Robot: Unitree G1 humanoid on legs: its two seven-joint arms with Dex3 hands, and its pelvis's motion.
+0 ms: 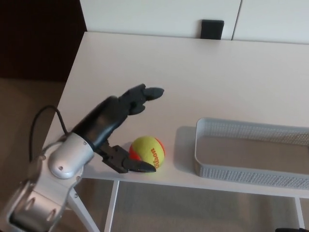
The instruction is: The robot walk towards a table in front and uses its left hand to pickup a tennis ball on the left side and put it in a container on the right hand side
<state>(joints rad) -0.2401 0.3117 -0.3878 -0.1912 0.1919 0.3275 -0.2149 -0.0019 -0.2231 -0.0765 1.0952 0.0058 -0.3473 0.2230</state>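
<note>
Progress first: you are at the table, so the walk looks done, but the tennis ball [147, 153] is not yet lifted. It sits on the white table [193, 72] near the front edge, to the left of the container [251, 175], with a strip of bare tabletop between the two. The container, a pale mesh tray with low walls, lies on the right side of the surface and holds nothing as far as its visible part shows. By my reading, what remains is the grasp itself, the lift, the carry to the right over the tray's wall, and the release.

Now the left hand [116, 128]. It reaches in from the lower left, with the forearm angled up and to the right across the table's front corner. Its digits are spread wide and clamped on nothing. The two fingers [145, 93] point away over the tabletop, well clear of the ball. The thumb [130, 165] lies low along the front edge, its tip overlapping the ball's near-left side — whether it is touching or just short, I cannot tell. The ball sits at the thumb end of that open span, not yet in against the palm. You would likely need to push the hand further toward the ball before closing. Your right hand is barely in view, at the bottom right edge.
</note>
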